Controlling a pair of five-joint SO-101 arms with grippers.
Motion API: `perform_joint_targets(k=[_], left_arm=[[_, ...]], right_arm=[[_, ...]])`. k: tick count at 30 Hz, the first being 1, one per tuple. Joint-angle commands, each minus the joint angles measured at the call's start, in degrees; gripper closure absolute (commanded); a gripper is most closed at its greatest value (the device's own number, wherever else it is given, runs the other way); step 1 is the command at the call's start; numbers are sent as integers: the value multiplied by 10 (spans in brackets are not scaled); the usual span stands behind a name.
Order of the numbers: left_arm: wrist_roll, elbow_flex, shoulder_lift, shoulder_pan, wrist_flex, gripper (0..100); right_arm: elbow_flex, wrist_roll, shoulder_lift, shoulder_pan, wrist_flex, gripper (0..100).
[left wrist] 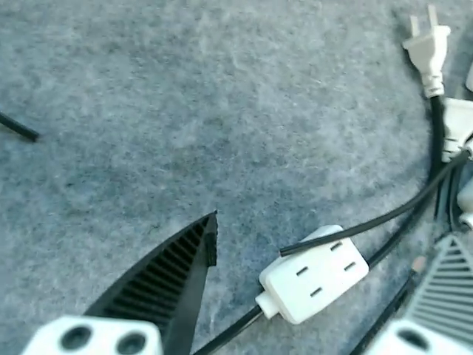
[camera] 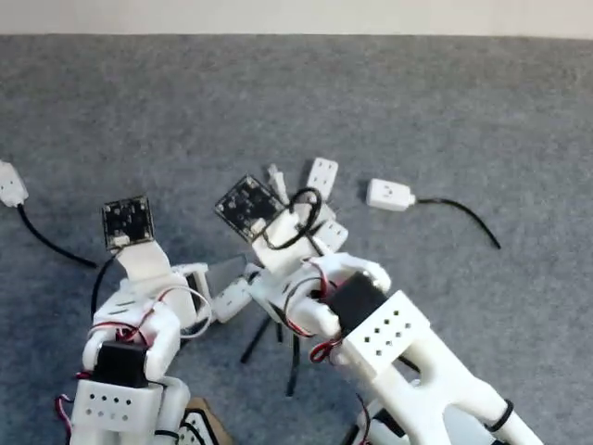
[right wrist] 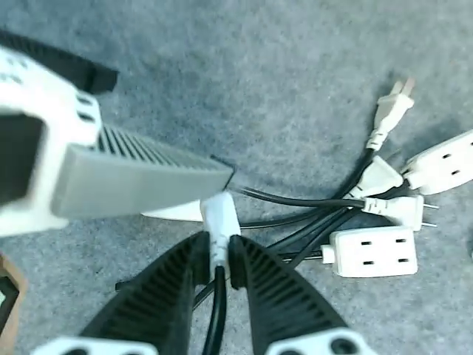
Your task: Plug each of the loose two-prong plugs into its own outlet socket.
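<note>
My right gripper (right wrist: 216,250) is shut on a white two-prong plug (right wrist: 219,211) with a black cord, held low over the grey carpet. My left gripper (left wrist: 332,233) stands open. Its black finger (left wrist: 181,270) and grey finger (left wrist: 446,277) flank a white outlet socket (left wrist: 314,274) lying on the carpet, with a black cord across the socket's top. Both grippers meet near that socket (camera: 232,298) in the high view. Another loose plug (left wrist: 427,46) lies farther off, prongs pointing away. More sockets (right wrist: 373,251) and plugs (right wrist: 399,209) lie tangled beyond my right gripper.
A separate socket (camera: 389,194) with a black cord lies to the right of the tangle, another (camera: 321,175) stands behind it, and one (camera: 10,184) sits at the far left edge. Black cords (camera: 295,357) run under the right arm. Bare carpet stretches across the back.
</note>
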Motion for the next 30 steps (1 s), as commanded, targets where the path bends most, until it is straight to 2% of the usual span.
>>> perform_joint_targets(k=[1, 8, 12, 15, 23, 30], left_arm=[[-5, 7, 0, 19, -6, 575], [-7, 1, 0, 7, -4, 575], [-56, -17, 1, -83, -19, 575], [-91, -14, 1, -119, -22, 575], [-136, 44, 1, -138, -22, 575], [-136, 44, 1, -137, -23, 575]], right_arm=[[-49, 8, -18, 0, 2, 994], [-48, 11, -17, 3, 12, 994], [-44, 11, -18, 24, 36, 994], [-44, 13, -18, 38, 36, 994], [27, 27, -23, 60, 34, 994], [157, 28, -24, 79, -57, 994]])
